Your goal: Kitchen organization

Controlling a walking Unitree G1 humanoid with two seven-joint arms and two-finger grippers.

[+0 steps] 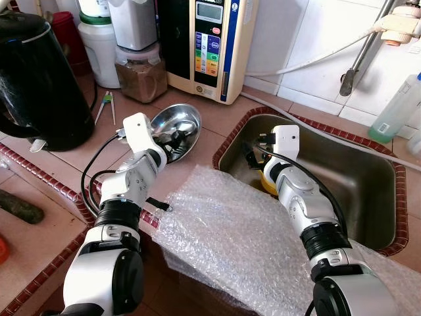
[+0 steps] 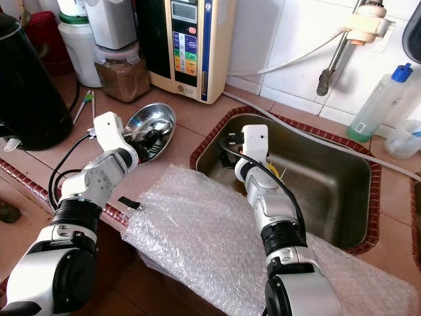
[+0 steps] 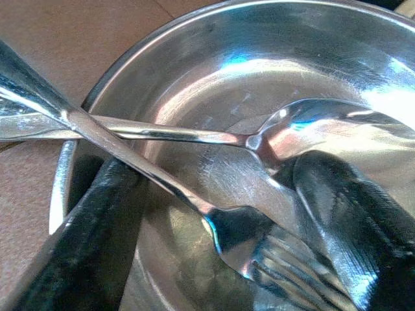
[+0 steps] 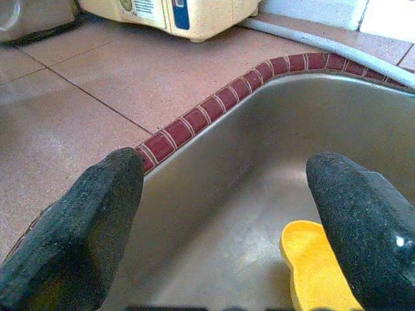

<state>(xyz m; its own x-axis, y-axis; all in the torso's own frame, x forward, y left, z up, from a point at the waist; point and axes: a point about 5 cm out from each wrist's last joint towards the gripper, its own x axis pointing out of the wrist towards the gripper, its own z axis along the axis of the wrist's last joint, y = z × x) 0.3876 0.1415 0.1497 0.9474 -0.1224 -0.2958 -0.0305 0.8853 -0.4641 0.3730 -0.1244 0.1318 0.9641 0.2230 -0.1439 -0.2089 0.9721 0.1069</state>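
Note:
A shiny steel bowl (image 1: 187,118) lies on the tiled counter left of the sink (image 1: 348,178). A spoon (image 3: 311,123) and a fork (image 3: 259,253) lie crossed inside the bowl. My left gripper (image 1: 172,139) reaches into the bowl and is open, its black fingers (image 3: 84,246) on either side of the fork. My right gripper (image 1: 253,155) hangs open just inside the sink's left end, above a yellow object (image 4: 318,265) on the sink floor, and holds nothing.
A sheet of bubble wrap (image 1: 243,243) drapes over the counter's front edge and the sink's near rim. A black kettle (image 1: 39,79) stands at the left. A water machine (image 1: 207,46), a jar (image 1: 139,72) and a tap pipe (image 1: 358,59) line the back wall. A plastic bottle (image 1: 395,108) stands at the right.

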